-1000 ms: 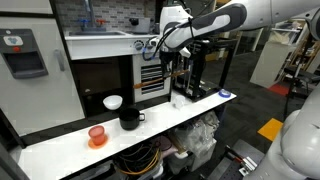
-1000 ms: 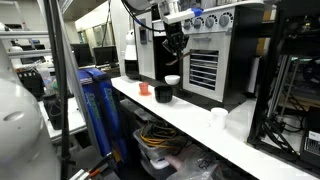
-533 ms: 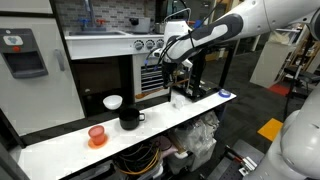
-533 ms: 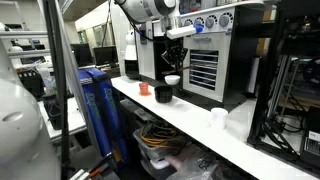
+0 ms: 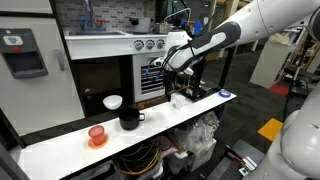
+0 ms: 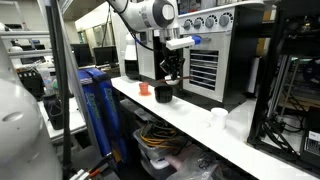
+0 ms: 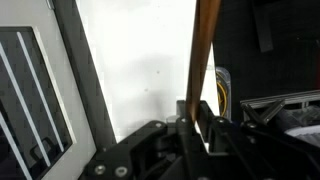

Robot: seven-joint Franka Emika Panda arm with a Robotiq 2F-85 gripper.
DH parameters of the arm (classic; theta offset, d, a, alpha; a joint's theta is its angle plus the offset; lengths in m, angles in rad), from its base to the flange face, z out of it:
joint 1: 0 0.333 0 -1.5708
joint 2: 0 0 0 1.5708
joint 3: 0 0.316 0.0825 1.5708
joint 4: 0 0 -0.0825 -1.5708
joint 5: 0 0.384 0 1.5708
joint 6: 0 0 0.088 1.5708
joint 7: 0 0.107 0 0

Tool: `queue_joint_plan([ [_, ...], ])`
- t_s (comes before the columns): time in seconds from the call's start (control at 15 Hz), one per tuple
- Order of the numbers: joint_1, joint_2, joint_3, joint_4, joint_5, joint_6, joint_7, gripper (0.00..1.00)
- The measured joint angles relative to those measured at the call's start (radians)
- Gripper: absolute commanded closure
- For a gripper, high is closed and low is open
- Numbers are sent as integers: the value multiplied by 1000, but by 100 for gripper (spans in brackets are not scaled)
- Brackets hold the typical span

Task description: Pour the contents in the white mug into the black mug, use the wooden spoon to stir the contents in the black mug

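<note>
Jaws clamped on wooden spoon [image 7: 205, 60], handle running toward 12 o'clock in your wrist view. Your gripper [image 5: 167, 66] hangs over white counter [image 5: 60, 148] in an exterior view, at 1 o'clock from black mug [image 5: 129, 119]. White bowl [image 5: 113, 102] stands at 10 o'clock of black mug, near but apart.

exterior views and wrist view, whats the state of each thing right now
white mug: upright on the counter, contents not visible
black mug: upright on the counter, nothing touching it
wooden spoon: held in the fingers
fingers: shut on the wooden spoon
orange cup: upright on its saucer
</note>
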Motion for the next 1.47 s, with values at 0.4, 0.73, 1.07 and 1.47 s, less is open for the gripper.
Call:
queue_joint_plan([
  [0.4, 0, 2, 0, -24, 2, 23, 0, 96],
  [0.73, 0, 2, 0, -27, 2, 23, 0, 96],
  [1.07, 0, 2, 0, -27, 2, 23, 0, 96],
  [1.47, 0, 2, 0, -27, 1, 23, 0, 86],
])
